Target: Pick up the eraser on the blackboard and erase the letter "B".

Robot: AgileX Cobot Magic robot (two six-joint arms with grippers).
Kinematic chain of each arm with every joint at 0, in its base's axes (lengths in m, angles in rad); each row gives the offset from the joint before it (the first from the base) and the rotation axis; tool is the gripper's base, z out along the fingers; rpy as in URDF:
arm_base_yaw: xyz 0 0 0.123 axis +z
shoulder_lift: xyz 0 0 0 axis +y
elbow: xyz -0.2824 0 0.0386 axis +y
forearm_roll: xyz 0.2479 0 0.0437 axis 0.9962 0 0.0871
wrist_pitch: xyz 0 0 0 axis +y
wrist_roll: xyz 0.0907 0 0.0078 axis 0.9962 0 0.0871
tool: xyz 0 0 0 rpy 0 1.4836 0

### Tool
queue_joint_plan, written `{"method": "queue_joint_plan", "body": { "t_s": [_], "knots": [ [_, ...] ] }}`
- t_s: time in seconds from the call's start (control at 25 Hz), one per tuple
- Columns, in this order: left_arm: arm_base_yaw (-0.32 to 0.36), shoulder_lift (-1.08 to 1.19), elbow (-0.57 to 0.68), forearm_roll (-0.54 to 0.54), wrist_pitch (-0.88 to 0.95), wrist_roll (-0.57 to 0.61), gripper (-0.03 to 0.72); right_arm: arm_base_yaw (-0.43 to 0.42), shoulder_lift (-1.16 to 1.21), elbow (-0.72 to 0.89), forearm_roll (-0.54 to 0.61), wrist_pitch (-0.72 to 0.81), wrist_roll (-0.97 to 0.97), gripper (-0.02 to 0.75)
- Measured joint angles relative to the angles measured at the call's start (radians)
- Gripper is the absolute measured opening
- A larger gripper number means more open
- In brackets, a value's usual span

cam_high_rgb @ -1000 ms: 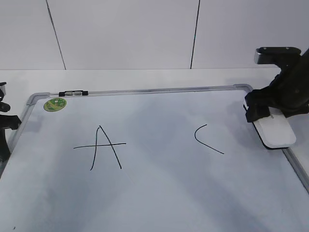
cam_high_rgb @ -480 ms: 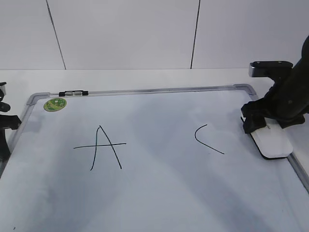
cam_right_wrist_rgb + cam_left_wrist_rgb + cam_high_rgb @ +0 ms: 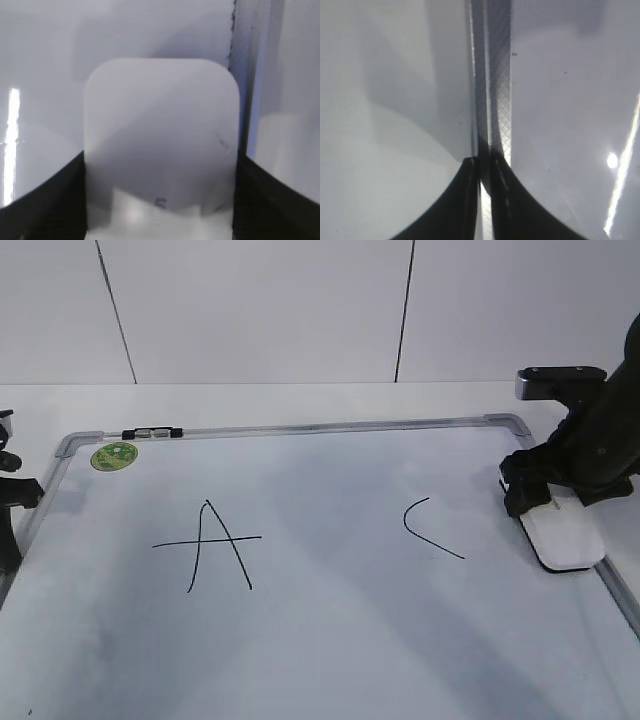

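The blackboard [image 3: 330,640] is a white board with a silver frame, lying flat. It carries a black "A" [image 3: 208,545] and "C" [image 3: 425,528]; no letter "B" shows, and the space between them is blank with faint grey smudges. My right gripper [image 3: 540,495] is shut on the white eraser [image 3: 565,535], which sits low on the board by its right frame. In the right wrist view both fingers [image 3: 160,156] press the eraser's [image 3: 160,115] sides. My left gripper [image 3: 8,510] is shut and empty over the board's left frame [image 3: 492,75].
A round green sticker [image 3: 113,455] sits at the board's far left corner. A small black clip [image 3: 152,432] lies on the far frame. The board's right frame [image 3: 255,75] runs just beside the eraser. White table and wall surround the board.
My right gripper shifted slightly down with the eraser a second ago, then stayed still. The left arm has not moved.
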Motion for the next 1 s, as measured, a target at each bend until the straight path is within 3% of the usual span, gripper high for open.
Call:
{"method": "queue_joint_plan", "body": {
  "t_s": [0.52, 1.0],
  "knots": [
    [0.0, 0.0, 0.0, 0.0, 0.002, 0.0, 0.044, 0.0, 0.0, -0.059, -0.008, 0.078, 0.03, 0.614],
    [0.0, 0.0, 0.0, 0.0, 0.004, 0.0, 0.044, 0.0, 0.0, -0.375, -0.014, 0.506, 0.033, 0.589]
  ]
}}
